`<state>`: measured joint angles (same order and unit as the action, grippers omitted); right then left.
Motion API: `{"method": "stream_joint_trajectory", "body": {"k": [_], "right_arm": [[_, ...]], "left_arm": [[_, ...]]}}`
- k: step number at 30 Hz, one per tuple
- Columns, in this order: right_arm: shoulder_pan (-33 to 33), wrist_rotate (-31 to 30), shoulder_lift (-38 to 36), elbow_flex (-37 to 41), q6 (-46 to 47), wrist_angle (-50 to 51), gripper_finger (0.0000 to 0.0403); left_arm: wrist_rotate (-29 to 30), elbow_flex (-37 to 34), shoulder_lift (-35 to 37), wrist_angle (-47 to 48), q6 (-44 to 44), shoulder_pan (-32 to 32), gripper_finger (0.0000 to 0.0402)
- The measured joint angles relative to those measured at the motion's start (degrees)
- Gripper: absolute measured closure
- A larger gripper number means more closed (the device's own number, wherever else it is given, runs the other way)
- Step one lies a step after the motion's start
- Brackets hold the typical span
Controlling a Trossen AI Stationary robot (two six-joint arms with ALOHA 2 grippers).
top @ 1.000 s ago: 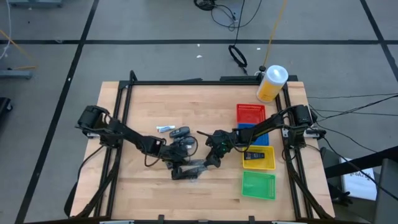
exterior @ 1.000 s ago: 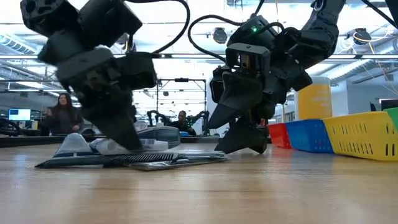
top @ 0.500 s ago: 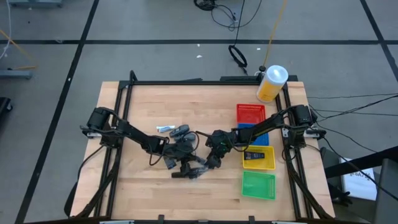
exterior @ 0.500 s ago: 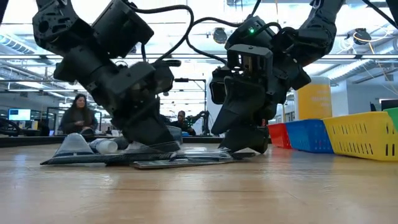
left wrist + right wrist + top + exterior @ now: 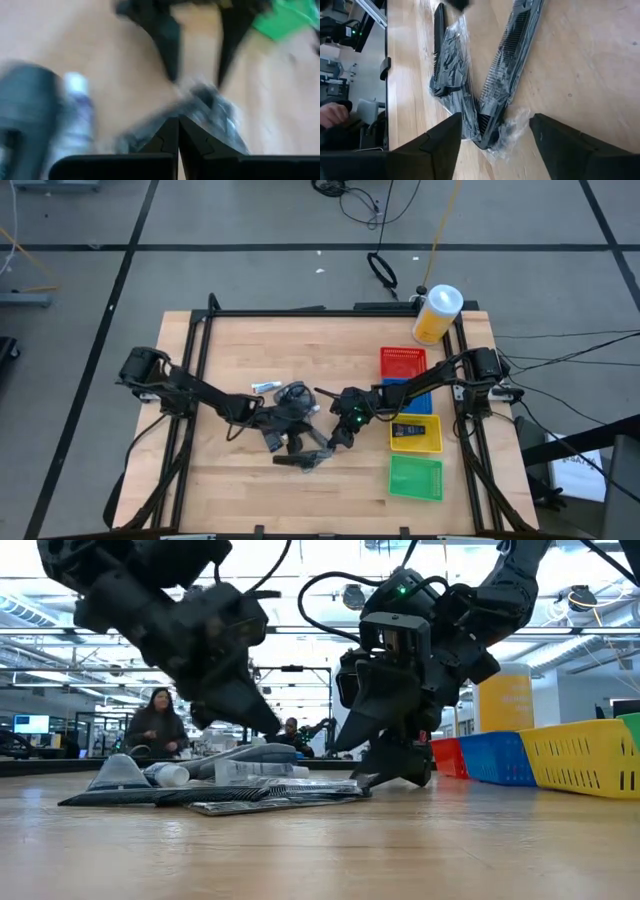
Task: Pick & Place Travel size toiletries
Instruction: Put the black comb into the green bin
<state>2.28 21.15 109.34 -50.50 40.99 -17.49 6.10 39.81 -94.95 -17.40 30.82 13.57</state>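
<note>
Toiletries point(image 5: 292, 425) between both grippers (baskets point(image 5: 415, 436) beside).

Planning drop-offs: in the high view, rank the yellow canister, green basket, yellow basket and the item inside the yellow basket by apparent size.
1. Green basket and yellow basket: look alike.
2. Yellow canister.
3. Dark item in the yellow basket.

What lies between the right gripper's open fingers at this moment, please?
In the right wrist view, the right gripper straddles the end of a black comb in clear wrapping, lying on the table.
</note>
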Motion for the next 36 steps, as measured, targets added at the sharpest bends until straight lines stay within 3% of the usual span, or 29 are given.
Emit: {"method": "stream_joint_trajectory", "body": {"k": [3, 14, 24, 29, 36], "right_arm": [[0.0, 0.1, 0.0, 0.0, 0.3, -0.7, 0.015], [0.0, 0.0, 0.0, 0.0, 1.0, -1.9, 0.0145], [-0.1, -1.0, 0.0, 0.0, 0.3, -1.5, 0.0158], [0.0, -1.7, -0.2, 0.0, -1.4, -0.6, 0.0225], [0.1, -1.9, -0.3, 0.0, -5.4, 2.7, 0.038]], "left_arm": [[-5.2, 0.1, -1.5, -0.8, 0.0, 0.2, 0.04], [-6.6, 3.9, -17.0, -10.0, 1.0, -3.2, 0.04], [-6.5, 10.1, -21.8, -9.5, -3.1, -4.3, 0.04], [-6.3, 10.1, -20.7, -8.7, -3.3, -4.3, 0.0397], [-8.1, 9.9, -18.2, -5.0, -5.9, -3.9, 0.0395]]}}
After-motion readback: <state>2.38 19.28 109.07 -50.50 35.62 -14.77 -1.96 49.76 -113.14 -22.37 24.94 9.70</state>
